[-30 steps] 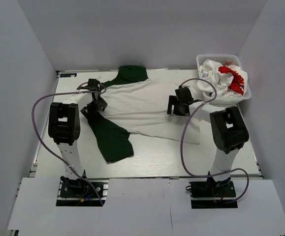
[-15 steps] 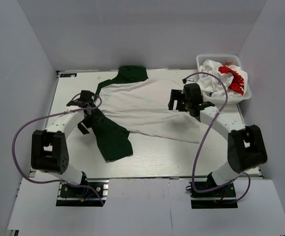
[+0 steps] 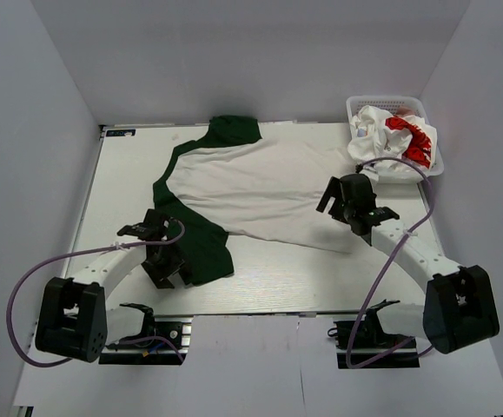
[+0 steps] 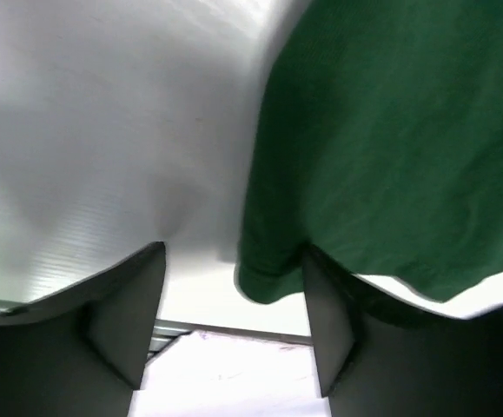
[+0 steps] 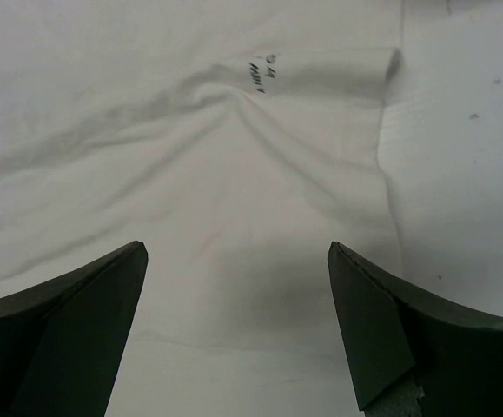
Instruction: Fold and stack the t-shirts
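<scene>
The left gripper [image 4: 232,265] had its jaws apart around the green sleeve [image 4: 390,148] cuff, nothing clamped. The right gripper [image 5: 236,252] was wide open and empty above the white t-shirt [image 3: 260,187], which lay unfolded on the table [image 3: 277,282]. The printed t-shirt [image 3: 399,137] sat bunched in the basket [image 3: 355,106], so no folds or stack were done; a small dark marking [image 5: 260,74] on the cloth was illegible.

A white surface [image 3: 277,282] with fine ribbing sits boxed in on three sides by plain pale grey walls: a back wall [image 3: 251,61], a left wall [image 3: 25,174] and a right wall [image 3: 486,156]. Flat white panels [image 3: 242,360] cover the near edge. A small dark label [image 3: 121,133] marks the far-left corner. The light is soft and even, casting faint shadows.
</scene>
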